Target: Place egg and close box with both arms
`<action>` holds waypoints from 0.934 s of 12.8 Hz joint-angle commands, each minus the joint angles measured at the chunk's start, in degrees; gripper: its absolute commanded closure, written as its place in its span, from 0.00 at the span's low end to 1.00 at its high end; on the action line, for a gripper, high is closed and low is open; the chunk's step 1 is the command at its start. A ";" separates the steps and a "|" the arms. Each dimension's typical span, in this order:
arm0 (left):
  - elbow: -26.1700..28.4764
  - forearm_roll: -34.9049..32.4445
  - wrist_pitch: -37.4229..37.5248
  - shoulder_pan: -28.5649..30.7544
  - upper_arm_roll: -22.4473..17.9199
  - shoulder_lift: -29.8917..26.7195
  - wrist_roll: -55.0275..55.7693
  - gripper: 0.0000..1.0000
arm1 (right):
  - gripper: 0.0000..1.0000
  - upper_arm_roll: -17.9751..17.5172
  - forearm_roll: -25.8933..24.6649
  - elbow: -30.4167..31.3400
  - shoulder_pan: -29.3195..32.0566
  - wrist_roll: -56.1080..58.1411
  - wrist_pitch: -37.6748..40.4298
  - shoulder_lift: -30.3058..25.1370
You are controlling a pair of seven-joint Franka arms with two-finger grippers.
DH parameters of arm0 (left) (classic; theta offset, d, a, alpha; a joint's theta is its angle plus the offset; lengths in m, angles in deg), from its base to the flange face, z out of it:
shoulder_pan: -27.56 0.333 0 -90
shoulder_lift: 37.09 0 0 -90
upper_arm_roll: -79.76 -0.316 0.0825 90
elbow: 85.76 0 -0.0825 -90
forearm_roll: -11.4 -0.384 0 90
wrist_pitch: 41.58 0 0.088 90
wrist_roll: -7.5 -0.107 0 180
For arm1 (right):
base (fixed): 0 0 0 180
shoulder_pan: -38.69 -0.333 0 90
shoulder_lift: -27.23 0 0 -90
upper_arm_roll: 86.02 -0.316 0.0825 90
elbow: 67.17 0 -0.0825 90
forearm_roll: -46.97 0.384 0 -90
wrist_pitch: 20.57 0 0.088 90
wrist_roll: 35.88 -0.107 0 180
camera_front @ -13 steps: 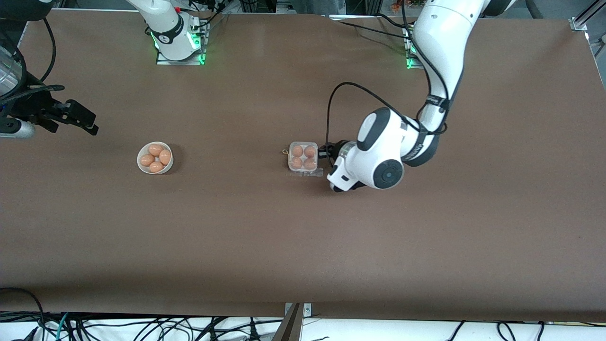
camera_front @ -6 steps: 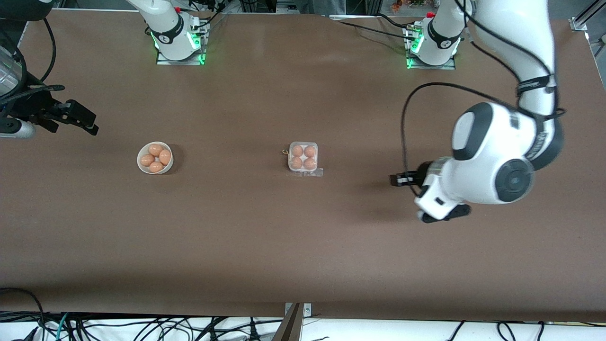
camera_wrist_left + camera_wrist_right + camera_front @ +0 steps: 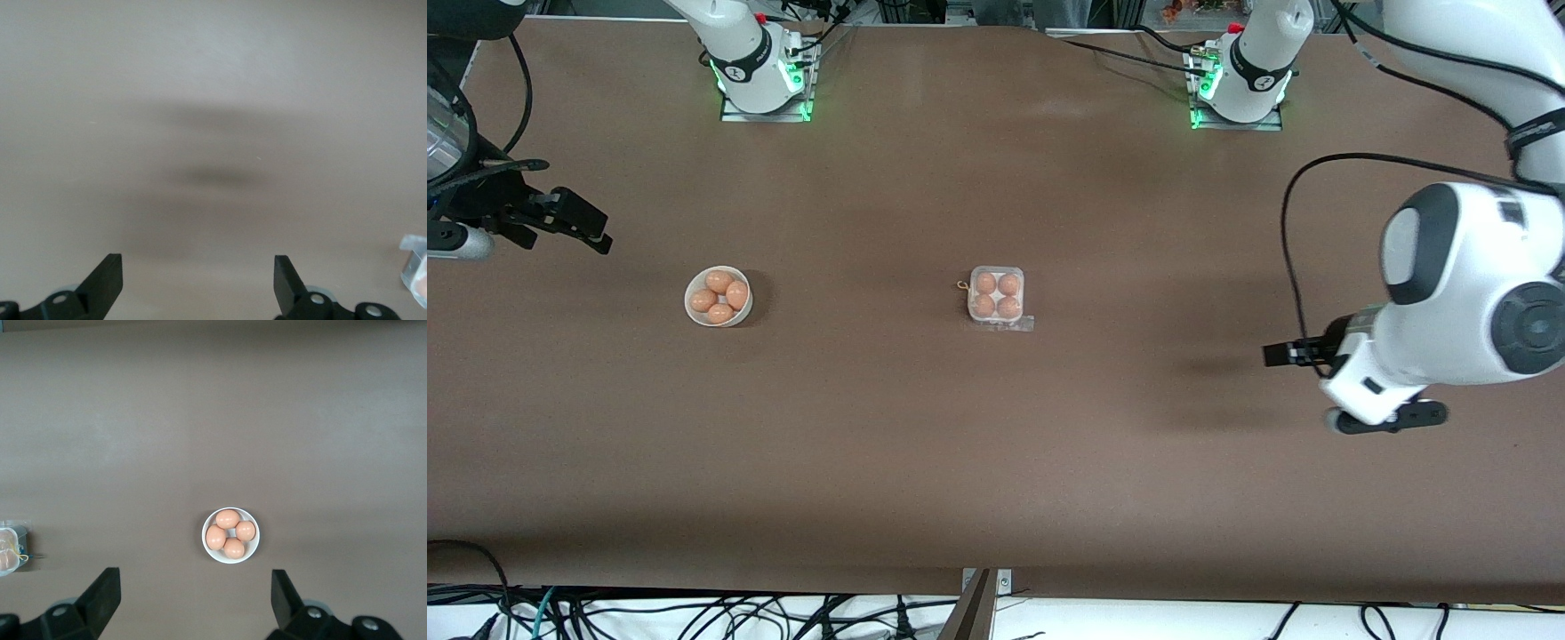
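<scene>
The small square egg carton with a white tray and clear plastic lid [image 3: 996, 298] sits near the middle of the front view on the brown table [image 3: 925, 444], all four cells filled with brown eggs and the lid seemingly down over them, so the placing and closing look done and what remains is a judgement call: probably only parking the arms. The left gripper [image 3: 1294, 354] hangs over bare table at the right edge of the front view, well apart from the carton, its black fingers [image 3: 107, 280] spread wide with nothing between them. The right gripper [image 3: 569, 222] waits at the upper left of the front view, over the table's edge region, its fingers [image 3: 103, 593] also spread and empty. A round white bowl of four brown eggs [image 3: 719, 297] sits at middle left, well apart from the carton. Wide open table surrounds both, so any retreat has free room; only the dangling black cable [image 3: 1303, 240] by the left wrist needs watching.
</scene>
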 commanded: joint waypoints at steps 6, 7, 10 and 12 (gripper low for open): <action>10.06 -7.33 -4.95 10.67 4.75 -15.59 -9.30 0.00 | 0.00 -0.74 -0.60 0.58 0.75 0.23 -0.07 -0.55; 11.38 -7.33 -5.56 14.01 8.26 -17.44 -9.31 0.00 | 0.00 -0.74 -0.69 0.58 0.74 0.32 0.01 -0.55; 20.14 -7.50 -9.77 15.80 10.93 -24.55 -9.31 0.00 | 0.00 -0.74 -0.60 0.58 0.83 0.32 0.10 -0.55; 23.95 -7.24 -10.84 15.19 10.93 -27.46 -9.31 0.00 | 0.00 -0.74 -0.60 0.58 0.83 0.32 0.10 -0.55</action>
